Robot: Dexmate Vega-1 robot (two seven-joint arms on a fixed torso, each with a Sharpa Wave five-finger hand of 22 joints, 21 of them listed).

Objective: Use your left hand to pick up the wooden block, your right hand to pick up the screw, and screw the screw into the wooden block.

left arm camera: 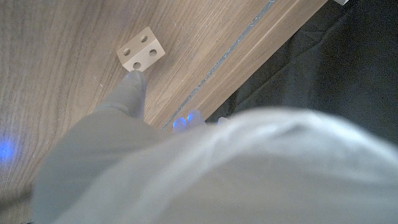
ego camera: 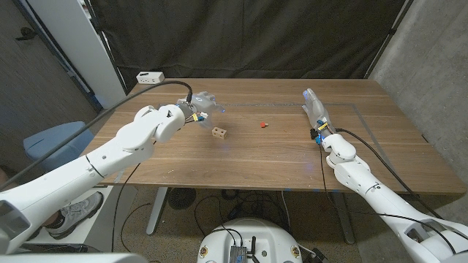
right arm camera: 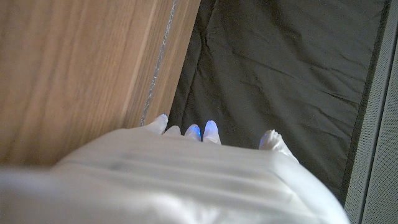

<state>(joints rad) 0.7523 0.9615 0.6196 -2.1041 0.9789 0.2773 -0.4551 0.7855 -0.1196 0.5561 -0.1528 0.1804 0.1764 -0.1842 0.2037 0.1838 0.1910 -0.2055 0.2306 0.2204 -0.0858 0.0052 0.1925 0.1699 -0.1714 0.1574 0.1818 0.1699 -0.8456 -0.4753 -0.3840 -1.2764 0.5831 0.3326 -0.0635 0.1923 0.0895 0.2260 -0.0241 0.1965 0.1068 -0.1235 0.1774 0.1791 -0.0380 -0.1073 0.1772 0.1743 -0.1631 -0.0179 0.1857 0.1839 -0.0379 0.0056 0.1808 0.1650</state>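
Note:
A small pale wooden block [ego camera: 219, 132] with holes in its faces sits on the table [ego camera: 292, 157] left of centre. The left hand [ego camera: 202, 104] hovers just behind and left of it, holding nothing. In the left wrist view one finger [left arm camera: 129, 93] reaches to the block [left arm camera: 142, 50] and seems to touch its edge. A small red screw [ego camera: 262, 125] lies near the table's middle. The right hand [ego camera: 314, 107] hovers above the table to the right of the screw, well apart from it, fingers stretched toward the back; its fingertips [right arm camera: 210, 130] show in the right wrist view.
A white power strip [ego camera: 150, 77] lies at the table's back left corner. A dark curtain [ego camera: 256, 36] hangs behind the table. A blue chair [ego camera: 51, 142] stands off the left side. A thin taped line [ego camera: 369, 109] runs along the right part of the tabletop.

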